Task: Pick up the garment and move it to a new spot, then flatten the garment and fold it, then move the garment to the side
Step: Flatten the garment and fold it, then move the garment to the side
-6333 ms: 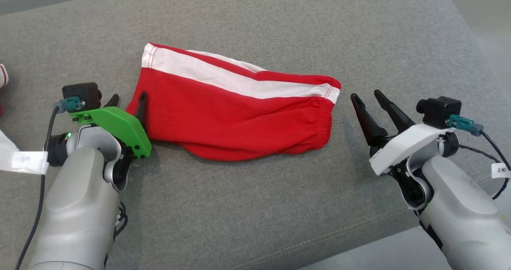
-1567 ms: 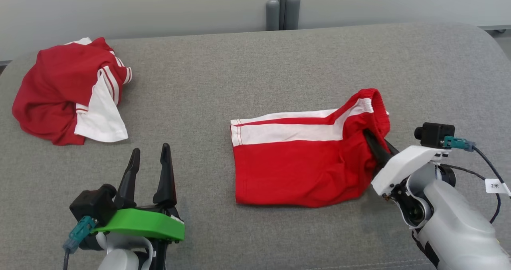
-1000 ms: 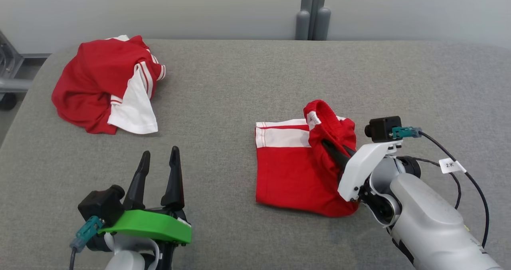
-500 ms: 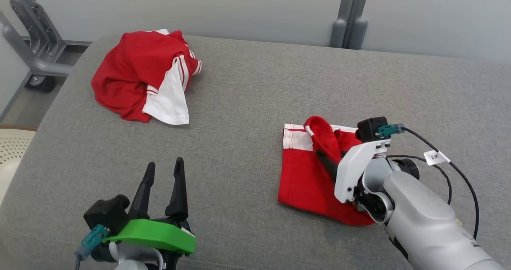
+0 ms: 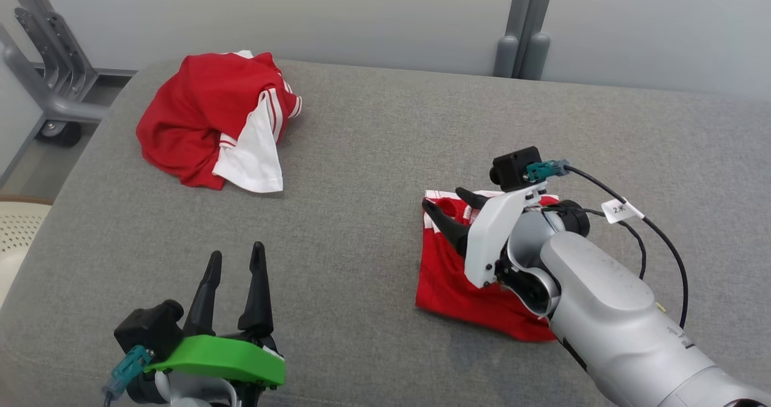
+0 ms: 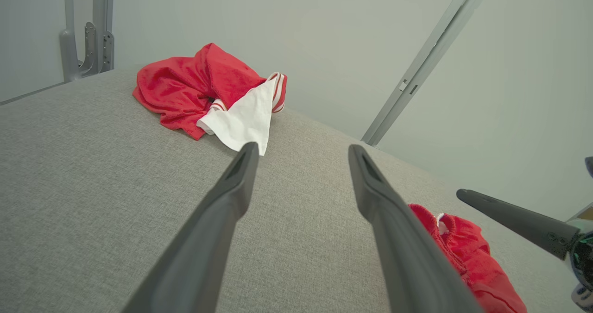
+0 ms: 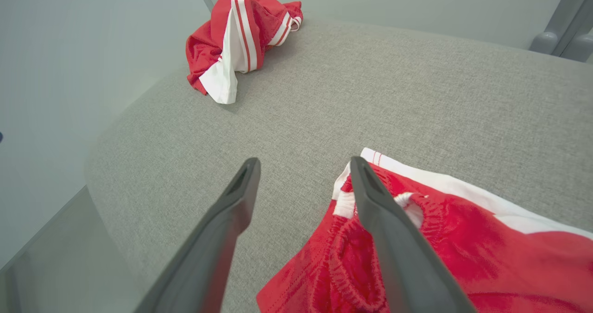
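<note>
Just let go of the red shorts [image 5: 449,280] with the right gripper [image 5: 444,197]: fingers apart now, hovering over the waistband end, nothing clamped (was pinching that waistband half a second back). Dropped it onto the hem end, so reads as folded in two, lying well right of the crumpled red-and-white jersey [image 5: 193,124]. Holding the left gripper [image 5: 237,250] spread and empty, nearer than the jersey. Leaves only the shift aside, probably.
</note>
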